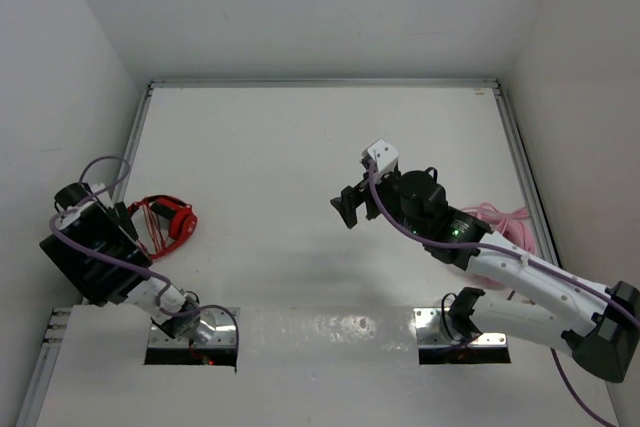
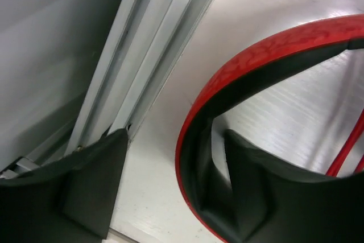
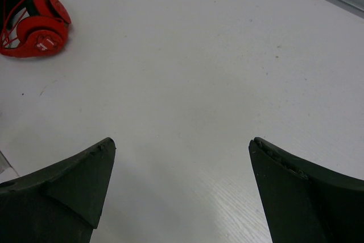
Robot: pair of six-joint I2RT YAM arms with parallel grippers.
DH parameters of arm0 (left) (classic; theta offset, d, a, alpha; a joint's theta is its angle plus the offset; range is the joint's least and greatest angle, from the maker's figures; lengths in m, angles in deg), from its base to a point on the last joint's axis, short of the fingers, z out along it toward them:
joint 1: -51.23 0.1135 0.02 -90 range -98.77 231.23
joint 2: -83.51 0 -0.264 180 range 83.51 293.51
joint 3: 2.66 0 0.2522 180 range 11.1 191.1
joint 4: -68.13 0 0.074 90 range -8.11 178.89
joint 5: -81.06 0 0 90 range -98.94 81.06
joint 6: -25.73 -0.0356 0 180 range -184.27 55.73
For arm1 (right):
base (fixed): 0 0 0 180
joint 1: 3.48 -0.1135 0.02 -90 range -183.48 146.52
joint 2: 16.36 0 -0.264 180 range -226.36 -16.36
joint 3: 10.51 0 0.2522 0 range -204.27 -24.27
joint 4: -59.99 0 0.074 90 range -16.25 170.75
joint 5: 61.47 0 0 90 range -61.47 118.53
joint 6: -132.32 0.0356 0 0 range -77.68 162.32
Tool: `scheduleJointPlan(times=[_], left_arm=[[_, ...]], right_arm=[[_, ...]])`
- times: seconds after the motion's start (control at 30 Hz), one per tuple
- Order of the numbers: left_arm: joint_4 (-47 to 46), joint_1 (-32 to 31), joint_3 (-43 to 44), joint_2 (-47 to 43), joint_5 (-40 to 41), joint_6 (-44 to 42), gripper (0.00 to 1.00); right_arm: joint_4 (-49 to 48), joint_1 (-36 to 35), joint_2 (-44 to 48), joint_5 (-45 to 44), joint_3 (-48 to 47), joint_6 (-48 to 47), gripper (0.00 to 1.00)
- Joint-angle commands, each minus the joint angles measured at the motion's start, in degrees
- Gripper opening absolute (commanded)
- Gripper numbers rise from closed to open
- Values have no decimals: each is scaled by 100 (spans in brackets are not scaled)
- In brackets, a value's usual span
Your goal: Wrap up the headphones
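The two matte black, wedge-shaped fingers of the left end effector (image 2: 173, 136) are seen closest. They are parted, and the curved headband (image 2: 267, 49), glossy mottled red outside and lined in black inside, passes between them. The band lies close against the right-hand finger, while a strip of bare surface is seen between it and the other finger, so nothing is clamped. Thin red cable (image 2: 348, 143) is seen just beyond the band.

The red over-ear headphones (image 1: 172, 219) are placed flat on the white, faintly grained bench (image 1: 300, 147), just beside its left edge and nearer the front than the back. A ribbed aluminium rail (image 2: 153, 55) runs along that edge, with a smooth grey-white wall rising directly behind it, so little room is left on that side.

The right end effector (image 3: 181, 140) is held with its black fingers spread wide over bare bench near the middle, well apart from the red headphones, and nothing is gripped. The centre and back of the bench are open. A pale pink set of headphones with a coiled pink cable (image 1: 508, 222) is partly hidden behind the right arm, near the right edge.
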Motion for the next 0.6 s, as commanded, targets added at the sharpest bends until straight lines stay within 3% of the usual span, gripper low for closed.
scheduleJointPlan(times=[0.0,0.17,0.47,0.57], left_arm=[[210,79,129,-219,-51,-81,68],[562,79,120,-888,-138,-248,72],[1301,79,586,-915,-227,-565,75],[1231,79,586,-924,-218,-565,69]], right_arm=[[-315,-49,121,-133,26,-76,99],[-315,-40,86,-107,-27,-164,99],[-245,-40,-20,-18,-150,-269,99],[-236,-49,15,-19,-150,-270,99]])
